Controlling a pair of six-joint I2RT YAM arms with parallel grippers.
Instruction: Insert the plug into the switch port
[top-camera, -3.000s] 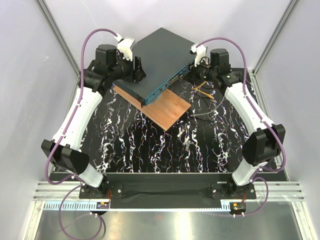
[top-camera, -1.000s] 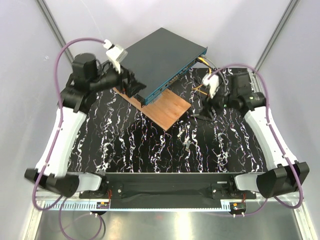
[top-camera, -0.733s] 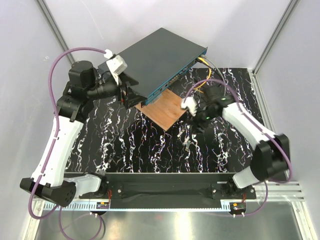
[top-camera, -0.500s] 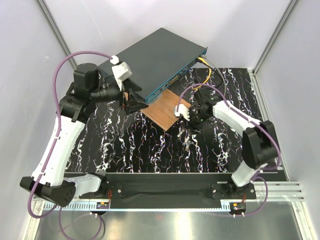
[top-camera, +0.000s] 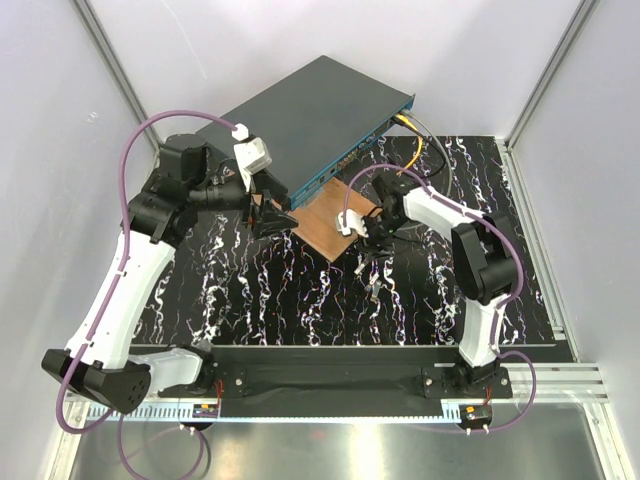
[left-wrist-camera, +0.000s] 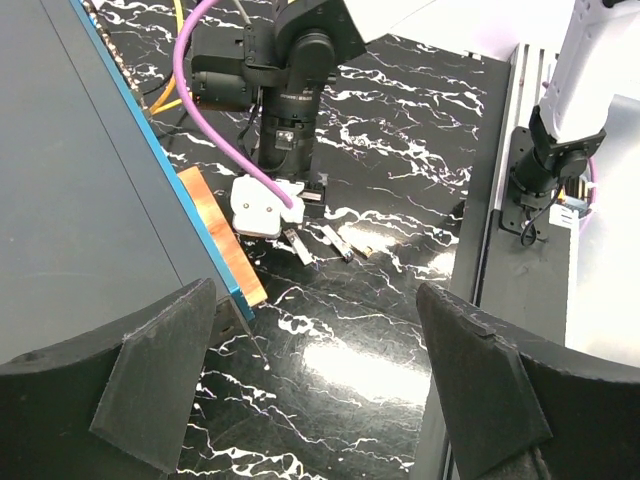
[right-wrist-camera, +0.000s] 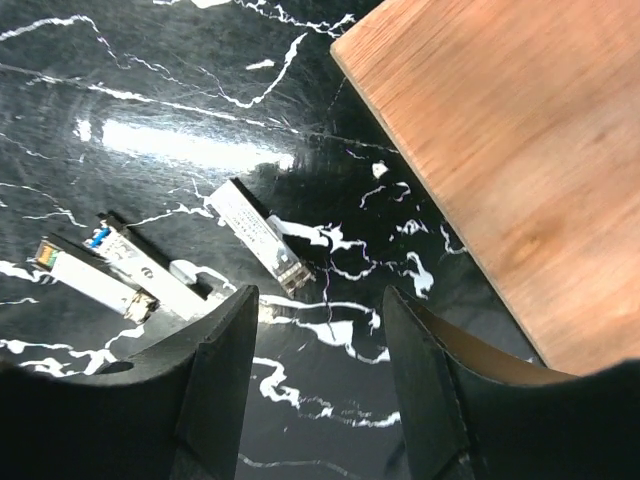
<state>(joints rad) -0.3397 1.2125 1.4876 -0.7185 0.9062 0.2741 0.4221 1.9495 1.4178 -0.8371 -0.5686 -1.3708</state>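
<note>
The switch (top-camera: 310, 115) is a dark grey-teal box with a teal front face (left-wrist-camera: 150, 150), resting partly on a wooden board (top-camera: 335, 215). Three small pale grey plug pieces (right-wrist-camera: 258, 235) lie side by side on the black marbled mat (top-camera: 372, 286); I cannot tell which is the plug. My right gripper (right-wrist-camera: 320, 295) hangs open just above the mat, beside the nearest piece, with nothing between its fingers. It sits off the board's near corner (top-camera: 368, 243). My left gripper (left-wrist-camera: 315, 290) is wide open and empty, next to the switch's left front corner (top-camera: 278, 217).
Yellow cables (top-camera: 412, 150) leave the switch's right end behind the right arm. The board's edge (right-wrist-camera: 500, 150) lies close to the right finger. An aluminium rail (left-wrist-camera: 490, 250) borders the mat, and white walls enclose the table.
The right arm has moved away from the switch's ports and come down over the mat beside the small pieces. The left gripper has moved to the switch's left front corner.
</note>
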